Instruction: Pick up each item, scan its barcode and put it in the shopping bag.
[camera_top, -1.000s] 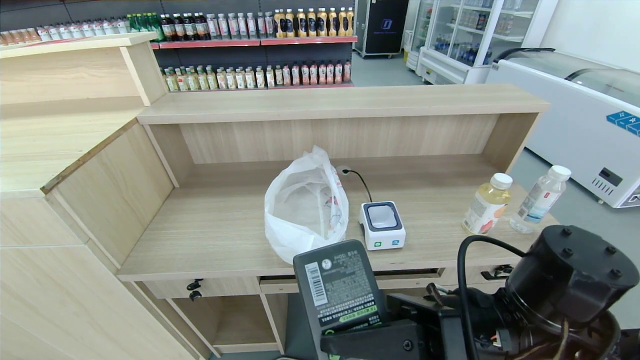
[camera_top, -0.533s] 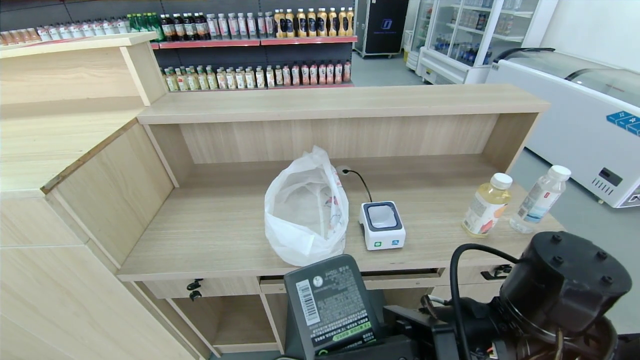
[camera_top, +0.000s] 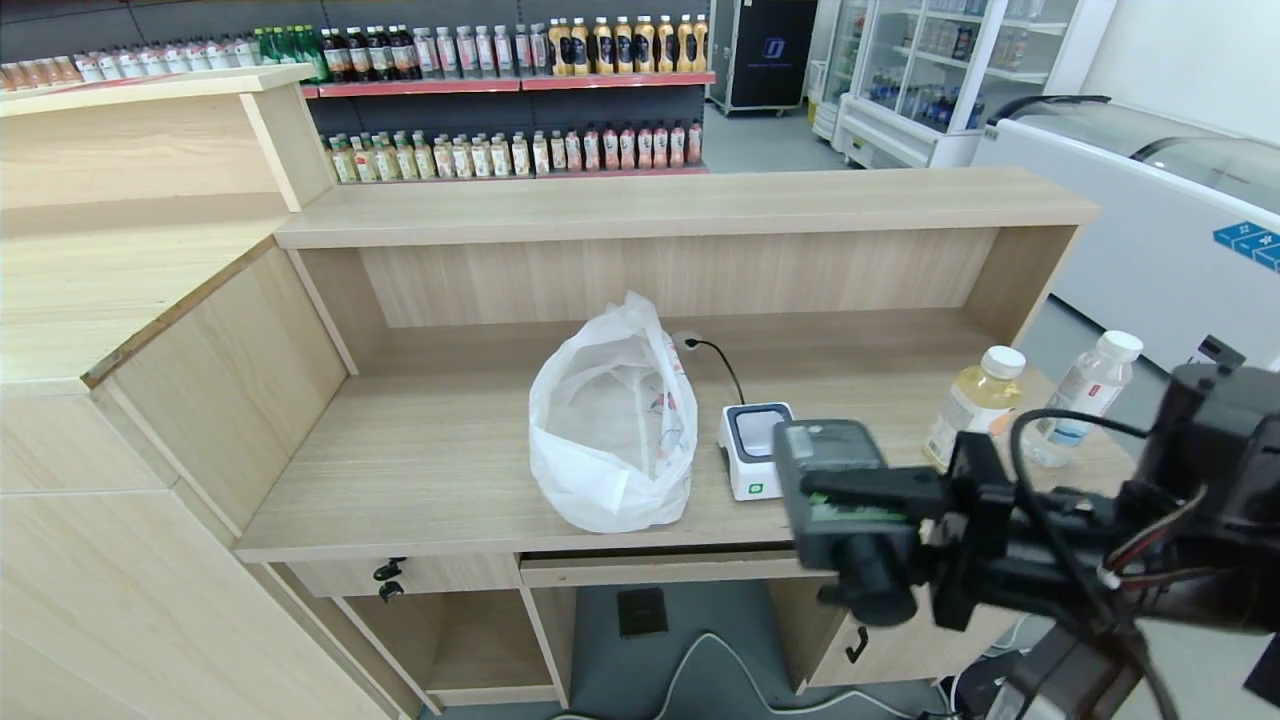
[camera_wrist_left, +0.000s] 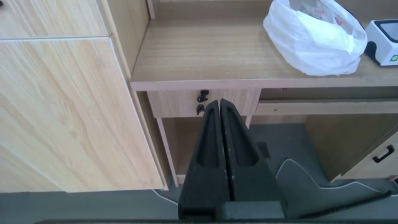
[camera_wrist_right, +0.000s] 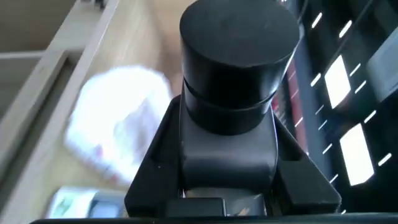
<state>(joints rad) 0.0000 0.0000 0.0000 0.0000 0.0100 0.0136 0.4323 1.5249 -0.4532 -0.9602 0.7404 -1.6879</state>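
the right gripper (camera_top: 870, 500) has its jaws closed around a dark bottle (camera_top: 828, 445), open only as wide as the body. it holds the bottle in the air at about 4 o'clock of the scanner (camera_top: 752, 440), probably to bring the barcode to the window. the shopping bag (camera_top: 612, 430) stands open at the scanner's 9 o'clock, ready to receive. a yellow bottle (camera_top: 975, 408) and a clear bottle (camera_top: 1085, 395) wait at 3 o'clock. the left gripper (camera_wrist_left: 219, 155) hangs low before the counter (camera_top: 430, 450), jaws pressed together on nothing, out of the way.
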